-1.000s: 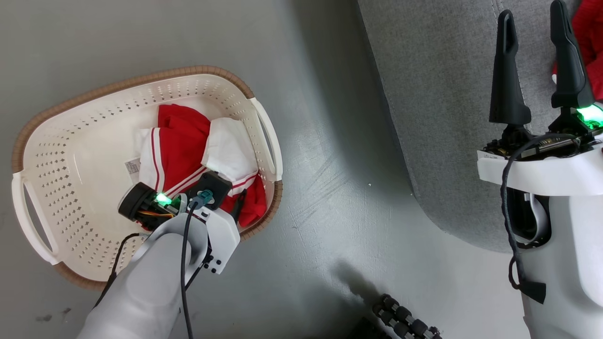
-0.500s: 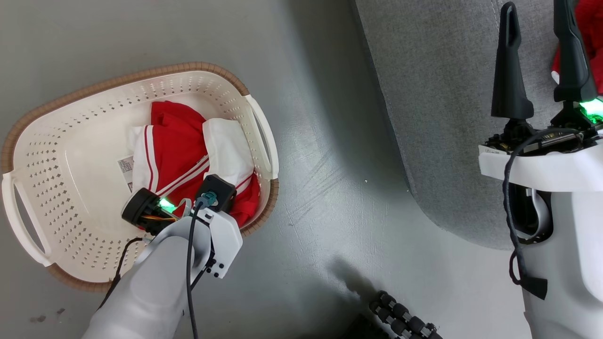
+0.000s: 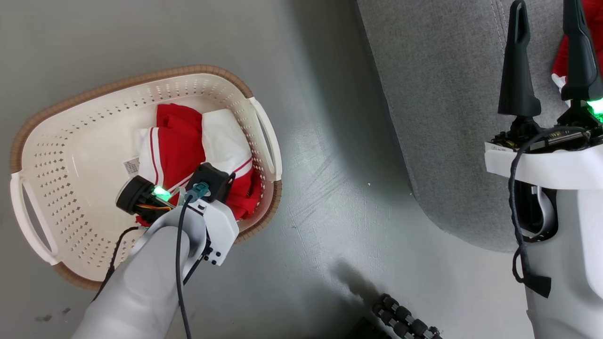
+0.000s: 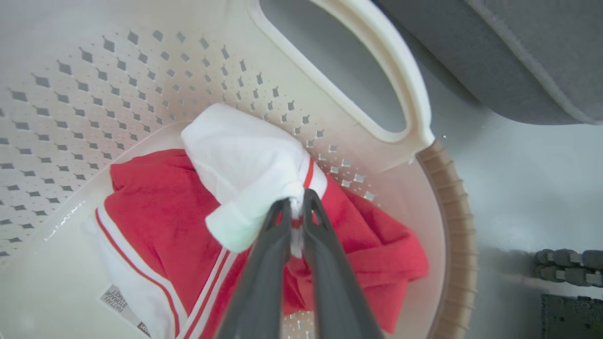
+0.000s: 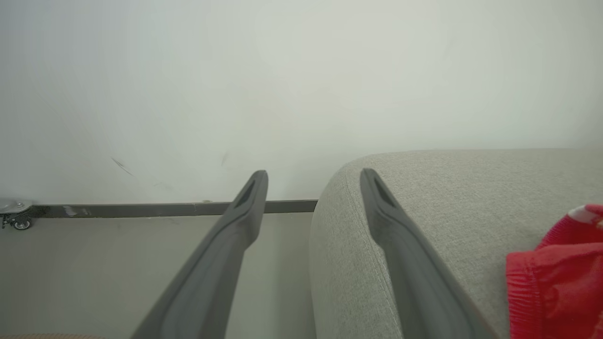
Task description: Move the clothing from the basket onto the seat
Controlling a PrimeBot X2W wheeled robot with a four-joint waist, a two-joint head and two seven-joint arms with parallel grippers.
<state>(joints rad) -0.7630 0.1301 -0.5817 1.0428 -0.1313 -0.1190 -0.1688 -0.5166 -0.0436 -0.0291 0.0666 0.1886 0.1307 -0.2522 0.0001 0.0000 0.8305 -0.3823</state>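
My left claw (image 4: 297, 197) pinches the clothing (image 4: 160, 202) in the basket (image 4: 141, 70); my right claw (image 5: 314, 174) gapes wide over the seat (image 5: 447, 197).

1. Sparse indoor room: smooth grey floor (image 3: 330, 212), plain white wall (image 5: 282, 70), dark skirting strip (image 5: 141, 208).
2. Domestic touches: light grey woven upholstered seat (image 3: 438, 117), cream perforated plastic laundry basket (image 3: 94, 117) with brown rim.

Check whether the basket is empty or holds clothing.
Not empty. Red and white clothing lies bunched in the basket, and the left gripper is shut on a white fold of it.
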